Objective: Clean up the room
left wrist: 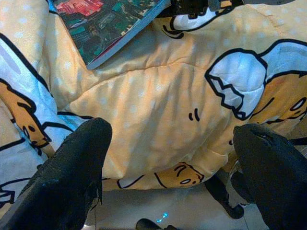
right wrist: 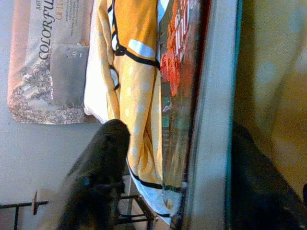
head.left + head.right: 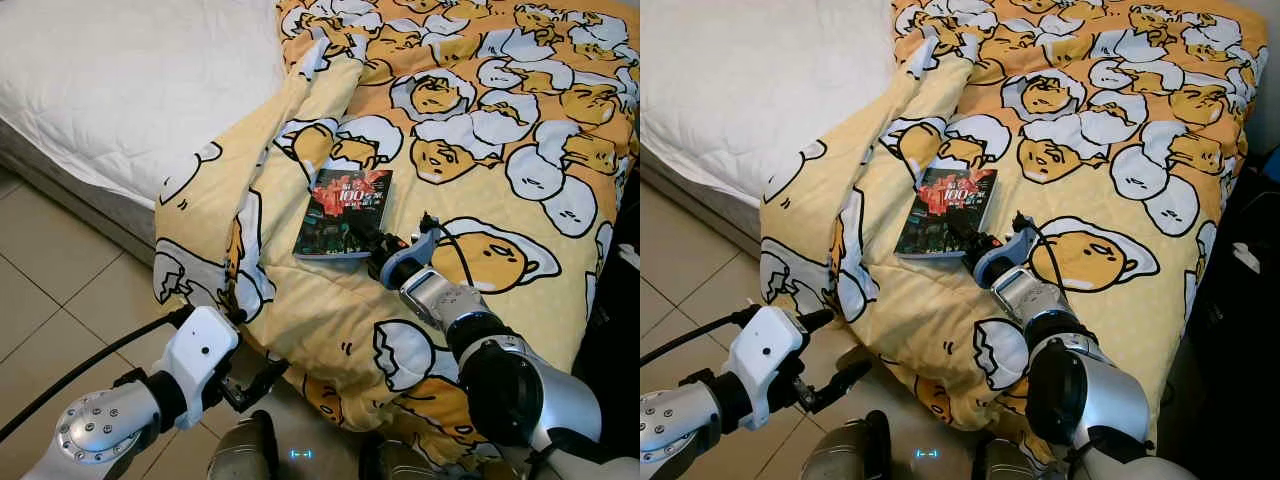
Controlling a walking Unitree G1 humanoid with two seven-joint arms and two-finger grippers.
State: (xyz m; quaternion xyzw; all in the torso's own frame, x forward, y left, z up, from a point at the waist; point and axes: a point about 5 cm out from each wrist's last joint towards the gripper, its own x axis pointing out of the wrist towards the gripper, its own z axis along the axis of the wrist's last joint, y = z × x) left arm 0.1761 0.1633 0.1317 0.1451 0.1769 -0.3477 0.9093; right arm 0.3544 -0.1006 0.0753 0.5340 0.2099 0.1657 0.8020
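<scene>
1. The book [image 3: 345, 213] lies flat on the yellow egg-print duvet [image 3: 500, 120], right at the tips of your right gripper [image 3: 368, 240], which meets its near right corner.
2. The right wrist view shows the fingers apart, one on each side of the book's edge, not yet clamped.
3. My read: push in a little further, so the fingers straddle the cover fully, then close. The corner is a thin grip and the soft duvet may bunch under the lower finger.
4. The left gripper [image 3: 250, 390] hangs open below the bed edge, over the tile floor [image 3: 60, 290], doing nothing.
5. Beyond the book, away from you, is more of the egg-print duvet; the folded-back ridge and bare white mattress [image 3: 130, 80] are off to the left. Nothing blocks a straight lift.
</scene>
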